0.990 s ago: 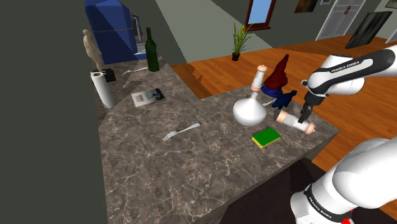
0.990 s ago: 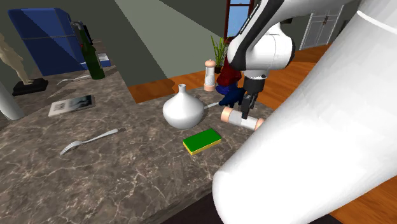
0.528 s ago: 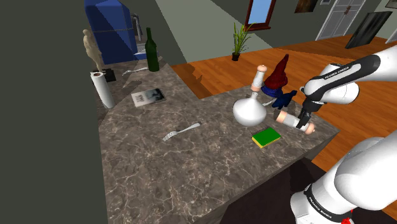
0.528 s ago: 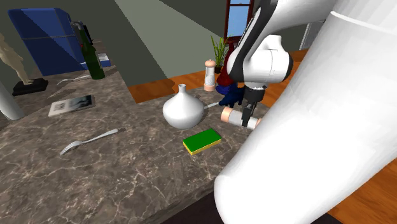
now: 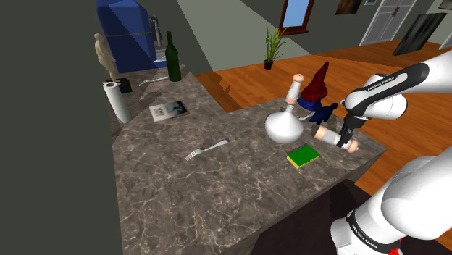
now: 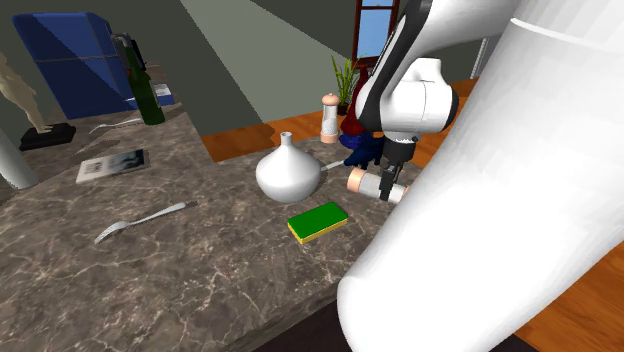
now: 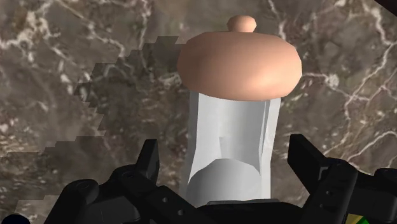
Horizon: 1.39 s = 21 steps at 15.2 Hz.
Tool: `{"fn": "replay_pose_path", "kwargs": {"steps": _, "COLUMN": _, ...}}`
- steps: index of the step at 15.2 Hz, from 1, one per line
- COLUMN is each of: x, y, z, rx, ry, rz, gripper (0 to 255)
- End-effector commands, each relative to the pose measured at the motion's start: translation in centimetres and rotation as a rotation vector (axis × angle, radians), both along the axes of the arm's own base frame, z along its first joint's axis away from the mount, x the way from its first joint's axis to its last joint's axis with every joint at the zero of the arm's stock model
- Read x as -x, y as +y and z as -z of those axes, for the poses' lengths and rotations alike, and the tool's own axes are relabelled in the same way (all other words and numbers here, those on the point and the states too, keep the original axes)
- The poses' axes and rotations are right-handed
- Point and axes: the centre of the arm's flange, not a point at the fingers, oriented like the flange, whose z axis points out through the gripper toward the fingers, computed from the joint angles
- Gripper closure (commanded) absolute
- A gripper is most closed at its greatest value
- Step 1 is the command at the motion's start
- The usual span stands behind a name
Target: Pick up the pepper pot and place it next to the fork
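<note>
Marbled stone counter, L-shaped, with a wooden floor beyond it. Pepper pot: white body with peach-coloured ends, lying on its side near the counter's edge toward the shoulder view's right, between a blue and red gnome figure and a green sponge, and just beside a white round-bellied vase. Gripper: black, pointing down over the lying pot; in the wrist view the two fingers stand apart on either side of the pot's white body, with a strip of counter showing between each finger and the pot, so nothing is clasped. Fork: silver, lying flat toward the middle of the counter, well apart from the pot, with the vase between them. A second shaker of the same colouring stands upright behind the vase, next to the gnome. Far end of the counter: dark green bottle, paper towel roll, flat printed booklet, pale figurine on a dark base, blue cabinet. The second exterior view shows the pot under the gripper, the sponge near them, and the fork far toward that view's left.
</note>
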Motion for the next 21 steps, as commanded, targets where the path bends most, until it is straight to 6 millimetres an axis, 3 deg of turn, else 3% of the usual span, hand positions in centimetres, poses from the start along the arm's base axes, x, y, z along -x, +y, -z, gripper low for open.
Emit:
{"fn": "replay_pose_path", "kwargs": {"steps": 1, "x": 0.0, "y": 0.0, "z": 0.0, "rx": 0.0, "ry": 0.0, "rz": 0.0, "gripper": 255}}
{"fn": "replay_pose_path", "kwargs": {"steps": 10, "x": 0.0, "y": 0.0, "z": 0.0, "rx": 0.0, "ry": 0.0, "rz": 0.0, "gripper": 255}}
{"fn": "replay_pose_path", "kwargs": {"steps": 21, "x": 0.0, "y": 0.0, "z": -5.8, "rx": 0.0, "ry": 0.0, "rz": 0.0, "gripper": 255}}
